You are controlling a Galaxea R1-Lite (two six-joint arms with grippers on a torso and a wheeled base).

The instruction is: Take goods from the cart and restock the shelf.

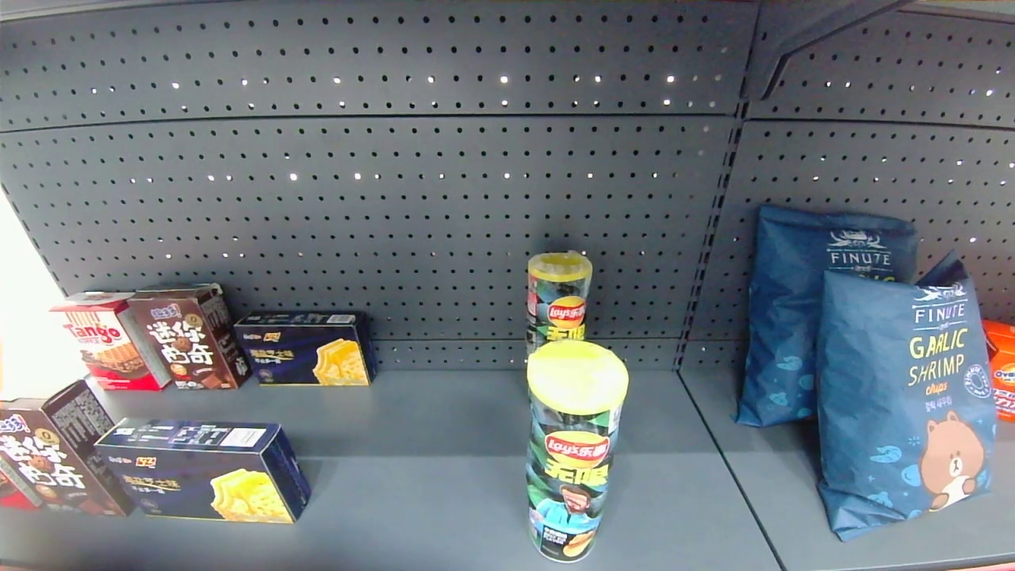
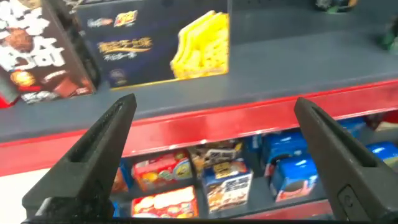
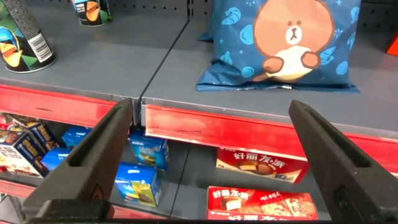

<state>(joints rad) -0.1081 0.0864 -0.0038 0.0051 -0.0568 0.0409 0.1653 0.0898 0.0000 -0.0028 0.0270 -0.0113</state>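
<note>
Nearest to us, the left pincer (image 2: pixel 214 155) hung level before the red front strip (image 2: pixel 249 115) of the shelf (image 1: pixel 444 444). Its two dark fingers were spread wide and held nothing. The right pincer (image 3: pixel 211 162) sat the same way farther to the right, also spread and empty, facing the strip just where two shelf boards meet. Both pointed straight at the shelf edge from slightly below the board. Beneath the strip we saw small red and blue boxes (image 2: pixel 161 174) on a lower level.

On the board itself, the front row came first. A brown box (image 1: pixel 47 460) stood at the far left with a dark blue box (image 1: pixel 210 469) just beside it. A chip can (image 1: pixel 576 452) with a yellow lid stood upright near the middle. On the right-hand board a blue snack bag (image 1: pixel 904 396) with a bear on it stood upright.

Behind these, near the back wall, stood a red and white box (image 1: pixel 101 341), a second brown box (image 1: pixel 189 335) touching it, and a second dark blue box (image 1: pixel 309 347) just beside that. A second chip can (image 1: pixel 558 305) stood directly behind the first. A second blue bag (image 1: pixel 793 309) leaned against the wall behind the bear bag, and an orange pack (image 1: pixel 1001 373) showed at the right edge. The grey pegboard wall (image 1: pixel 396 198) closed the back.
</note>
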